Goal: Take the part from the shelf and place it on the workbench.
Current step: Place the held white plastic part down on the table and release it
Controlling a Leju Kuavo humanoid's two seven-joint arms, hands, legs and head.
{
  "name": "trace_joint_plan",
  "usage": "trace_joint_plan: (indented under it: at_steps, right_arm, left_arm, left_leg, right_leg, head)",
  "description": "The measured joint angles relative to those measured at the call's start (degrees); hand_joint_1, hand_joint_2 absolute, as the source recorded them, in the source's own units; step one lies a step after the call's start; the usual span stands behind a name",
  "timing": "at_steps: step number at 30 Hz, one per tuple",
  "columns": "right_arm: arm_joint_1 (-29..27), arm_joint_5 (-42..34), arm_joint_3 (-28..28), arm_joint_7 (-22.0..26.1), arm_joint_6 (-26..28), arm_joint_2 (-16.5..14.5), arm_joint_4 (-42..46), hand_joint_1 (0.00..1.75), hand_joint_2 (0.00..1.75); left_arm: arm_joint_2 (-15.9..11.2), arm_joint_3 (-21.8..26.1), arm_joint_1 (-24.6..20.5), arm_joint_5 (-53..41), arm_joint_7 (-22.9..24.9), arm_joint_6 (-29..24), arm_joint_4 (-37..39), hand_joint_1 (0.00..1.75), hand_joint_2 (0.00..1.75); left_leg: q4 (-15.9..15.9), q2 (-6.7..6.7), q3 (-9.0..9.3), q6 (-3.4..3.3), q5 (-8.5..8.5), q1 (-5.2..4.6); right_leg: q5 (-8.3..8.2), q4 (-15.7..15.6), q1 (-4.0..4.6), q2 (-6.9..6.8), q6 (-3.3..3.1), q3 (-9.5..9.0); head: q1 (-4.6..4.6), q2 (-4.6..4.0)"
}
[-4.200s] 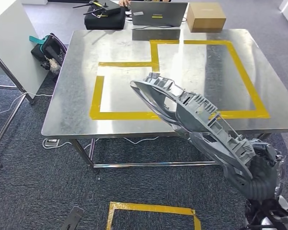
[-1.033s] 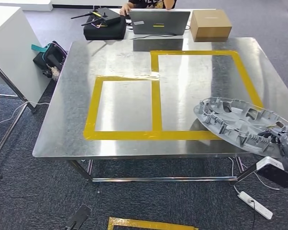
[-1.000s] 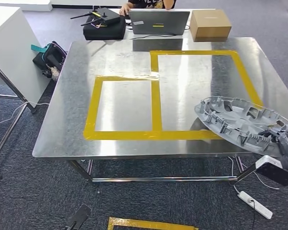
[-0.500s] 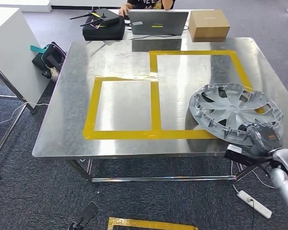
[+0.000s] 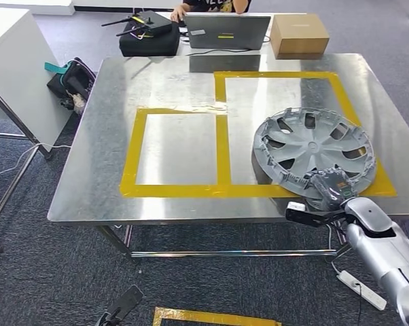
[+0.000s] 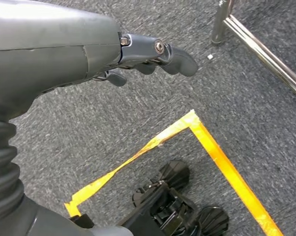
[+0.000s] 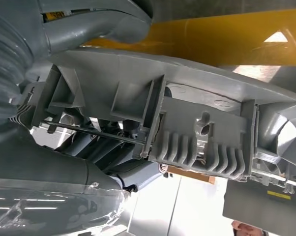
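Wheel cover (image 5: pixel 312 148) over your workbench (image 5: pixel 115 156), right hand (image 5: pixel 329 187) gripping its near rim, left hand (image 6: pixel 154 54) loosely open, empty.

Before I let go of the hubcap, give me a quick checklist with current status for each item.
1. Right hand holds the hubcap at its near rim: ok.
2. Hubcap over the workbench: ok, most of it lies above the top, its near rim close to the bench's front edge.
3. Hubcap inside the right taped box: not ok, its near rim crosses the yellow line.
4. Hubcap flat on the surface: cannot tell, it looks slightly tilted.
5. Left hand clear: ok, it hangs over the carpet holding nothing.
6. Laptop and box clear of the hubcap: ok.
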State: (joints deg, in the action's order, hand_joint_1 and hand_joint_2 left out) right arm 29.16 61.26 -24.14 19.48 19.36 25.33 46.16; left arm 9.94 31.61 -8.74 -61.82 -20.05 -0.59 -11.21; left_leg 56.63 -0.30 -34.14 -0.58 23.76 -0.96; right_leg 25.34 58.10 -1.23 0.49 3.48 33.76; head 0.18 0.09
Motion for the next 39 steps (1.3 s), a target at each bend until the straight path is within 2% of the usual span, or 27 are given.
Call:
trace_joint_plan:
  at_steps: [8,15,33,37,39]
  right_arm:
    - [3.43,-0.02,-2.79,1.39,3.73,-0.31,-2.27,1.75,1.75]
    - [8.2,0.22,-4.88,1.2,1.33,-0.7,-6.21,1.75,1.75]
    - [8.92,-0.89,-5.83,1.24,1.33,-0.39,-9.35,1.75,1.75]
    - [8.92,-1.06,-5.86,1.21,1.33,-0.39,-9.54,0.0,1.75]
    - [8.9,-1.39,-5.86,1.13,1.38,-0.39,-9.57,0.0,1.75]
  left_arm:
    - [-0.14,-2.71,-0.11,-2.36,-3.17,-2.92,-0.07,0.0,1.75]
    - [-0.3,-5.48,-0.25,-3.05,-4.34,-4.17,-0.09,0.0,1.75]
    - [-0.85,-6.78,-0.17,-2.96,-4.32,-4.7,-0.09,0.0,1.75]
    - [-0.87,-6.8,-0.17,-2.96,-4.1,-4.71,-0.09,0.0,1.75]
    - [-0.89,-6.81,-0.17,-2.93,-3.85,-4.76,-0.09,0.0,1.75]
  left_leg:
    - [0.0,-0.01,-0.15,-0.06,-0.12,-0.02]
    - [0.01,-0.02,-0.19,-0.11,-0.17,-0.02]
    - [0.01,-0.03,-0.23,-0.11,-0.16,-0.02]
    - [0.01,-0.02,-0.23,-0.11,-0.16,-0.02]
    - [0.01,-0.02,-0.23,-0.11,-0.16,-0.02]
  right_leg:
    - [-0.19,-0.04,-0.01,-0.01,0.11,0.09]
    - [-0.22,-0.07,-0.01,-0.04,0.09,0.13]
    - [-0.22,-0.13,-0.01,-0.04,0.09,0.13]
    - [-0.22,-0.14,-0.01,-0.04,0.09,0.14]
    - [-0.22,-0.14,-0.01,-0.03,0.09,0.14]
  head:
    - [-0.01,0.0]
    - [0.0,-0.01]
    - [0.0,0.0]
    - [-0.01,-0.01]
    - [0.0,0.0]
